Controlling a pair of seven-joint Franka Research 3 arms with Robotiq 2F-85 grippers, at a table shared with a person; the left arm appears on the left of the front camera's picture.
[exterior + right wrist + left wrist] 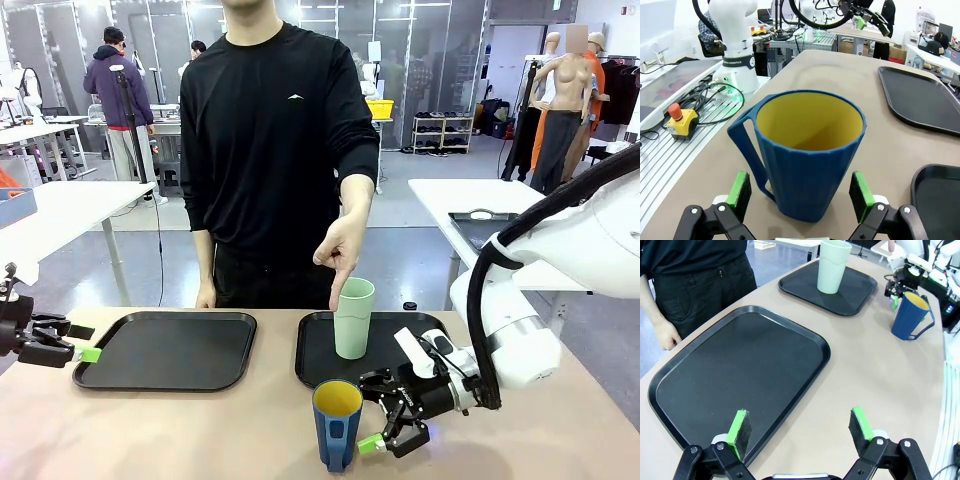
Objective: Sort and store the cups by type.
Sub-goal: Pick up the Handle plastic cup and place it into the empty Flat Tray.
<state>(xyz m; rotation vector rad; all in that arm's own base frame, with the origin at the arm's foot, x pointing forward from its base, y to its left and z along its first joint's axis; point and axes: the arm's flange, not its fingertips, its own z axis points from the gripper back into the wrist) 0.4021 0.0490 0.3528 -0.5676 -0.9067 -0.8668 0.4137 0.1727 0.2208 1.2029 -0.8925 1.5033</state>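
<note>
In the front view, two black rectangular plastic trays were seen side by side on the tan table (150, 430), the left tray (165, 350) bare and the right tray (315, 365) bearing the tall pale mint-green plastic tumbler (354, 318), which stood upright near its middle. The person's hand (338, 250) was held above the tumbler, a finger pointing down beside its rim. The shorter dark blue handled mug (336, 424), yellow inside, stood upright on the table in front of the right tray, and the right gripper (390, 432) was seen just beside it with its fingers spread. The left gripper (75, 350) was held at the left tray's left edge. In the left wrist view, the left gripper (799, 430) was shown open above the tray's near corner and the bare table, nothing between its green pads (739, 432). In the right wrist view, the right gripper (799, 192) was spread wide with the mug (807, 150) between its fingers, a gap seen at each side.
</note>
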